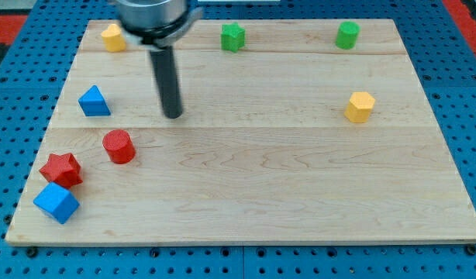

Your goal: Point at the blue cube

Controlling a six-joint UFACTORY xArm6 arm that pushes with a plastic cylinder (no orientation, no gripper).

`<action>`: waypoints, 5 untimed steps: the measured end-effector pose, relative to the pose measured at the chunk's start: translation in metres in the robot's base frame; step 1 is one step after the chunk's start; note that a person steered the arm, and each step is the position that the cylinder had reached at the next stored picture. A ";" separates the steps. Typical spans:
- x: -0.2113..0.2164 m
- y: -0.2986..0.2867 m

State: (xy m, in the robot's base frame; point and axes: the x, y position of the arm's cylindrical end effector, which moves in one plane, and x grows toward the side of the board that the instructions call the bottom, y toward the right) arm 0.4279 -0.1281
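Blue cube (56,203) sits at the board's bottom-left corner, touching the red star (61,168). No claw on this rig, just my tip (174,115), well apart near the red cylinder (119,146). I'd swing around both reds.

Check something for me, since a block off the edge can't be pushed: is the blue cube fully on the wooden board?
On the board. The blue cube sits in its bottom-left corner, wood visible all around it, touching the red star. My tip is far off.
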 end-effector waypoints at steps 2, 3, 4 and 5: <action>0.040 -0.120; 0.057 -0.174; 0.095 -0.176; 0.154 -0.176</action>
State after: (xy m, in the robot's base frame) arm 0.5824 -0.3041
